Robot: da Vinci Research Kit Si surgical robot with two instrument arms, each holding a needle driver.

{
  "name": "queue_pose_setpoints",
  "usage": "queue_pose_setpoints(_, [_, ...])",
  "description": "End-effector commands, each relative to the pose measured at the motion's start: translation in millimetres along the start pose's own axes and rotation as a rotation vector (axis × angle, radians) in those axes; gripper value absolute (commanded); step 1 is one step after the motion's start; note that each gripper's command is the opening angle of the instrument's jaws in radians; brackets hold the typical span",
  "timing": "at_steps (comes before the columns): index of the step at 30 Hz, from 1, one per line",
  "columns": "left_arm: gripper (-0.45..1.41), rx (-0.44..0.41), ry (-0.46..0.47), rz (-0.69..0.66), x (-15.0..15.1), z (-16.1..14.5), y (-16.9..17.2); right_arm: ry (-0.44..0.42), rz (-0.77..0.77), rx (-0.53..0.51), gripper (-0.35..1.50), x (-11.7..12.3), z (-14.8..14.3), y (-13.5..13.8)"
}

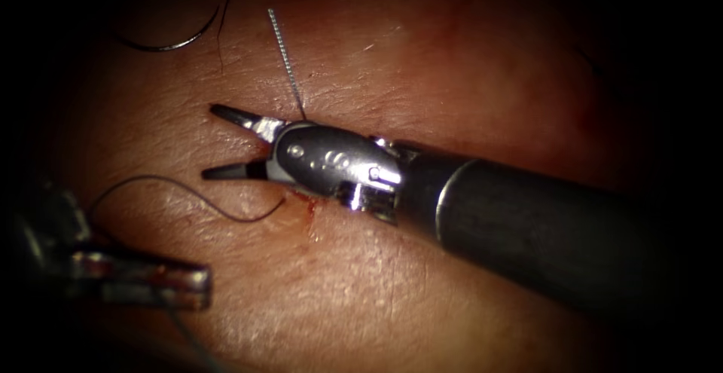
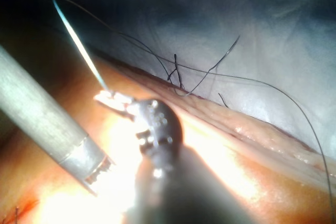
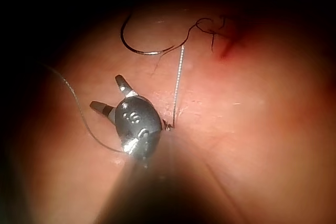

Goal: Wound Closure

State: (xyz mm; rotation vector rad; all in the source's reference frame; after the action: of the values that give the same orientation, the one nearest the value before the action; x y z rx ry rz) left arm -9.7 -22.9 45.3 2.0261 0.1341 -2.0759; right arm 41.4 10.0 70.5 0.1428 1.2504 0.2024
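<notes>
My right tool (image 1: 217, 141) comes in from the right and lies low over the tissue (image 1: 422, 64). Its jaws stand open with nothing between them, and they show again in the right wrist view (image 3: 107, 94). Its wrist covers the cut, where red fluid (image 1: 309, 209) seeps out. A pale strand of thread (image 1: 285, 56) rises from the tissue just behind those jaws. The curved needle (image 1: 177, 43) lies free on the tissue at the upper left, held by neither tool (image 3: 144, 52). My left tool (image 1: 143, 276) rests at the lower left, with thread trailing below it.
A dark loop of thread (image 1: 188, 192) lies on the tissue between the two tools. A knotted stitch with short ends (image 3: 212, 30) sits by a red spot farther along. The left wrist view shows thread (image 2: 294, 103) arcing over the tissue's edge.
</notes>
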Motion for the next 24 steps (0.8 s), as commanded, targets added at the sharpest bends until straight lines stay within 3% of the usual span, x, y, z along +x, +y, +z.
queue_pose_setpoints(1, [-0.45, -0.007, 0.013, -0.006, -0.7, 0.4, 0.5, 0.008, -0.001, 0.012, 1.06, 0.2, 2.1, -0.7])
queue_pose_setpoints(7, [-0.45, -0.013, 0.148, -0.021, -2.7, -0.7, -2.8, 0.043, 0.005, 0.085, 1.01, 1.6, 4.9, -2.4])
queue_pose_setpoints(11, [-0.45, -0.014, 0.186, -0.022, -4.3, -2.2, -4.3, 0.05, 0.025, 0.123, 1.0, 1.6, 4.5, -2.6])
queue_pose_setpoints(17, [-0.45, 0.049, 0.253, -0.056, -8.5, -4.5, -7.2, 0.052, 0.037, 0.185, 0.93, 1.8, 4.4, -3.5])
queue_pose_setpoints(24, [-0.45, 0.085, 0.298, -0.079, -8.7, -3.9, -8.4, 0.055, 0.042, 0.238, 0.91, 1.9, 5.6, -4.9])
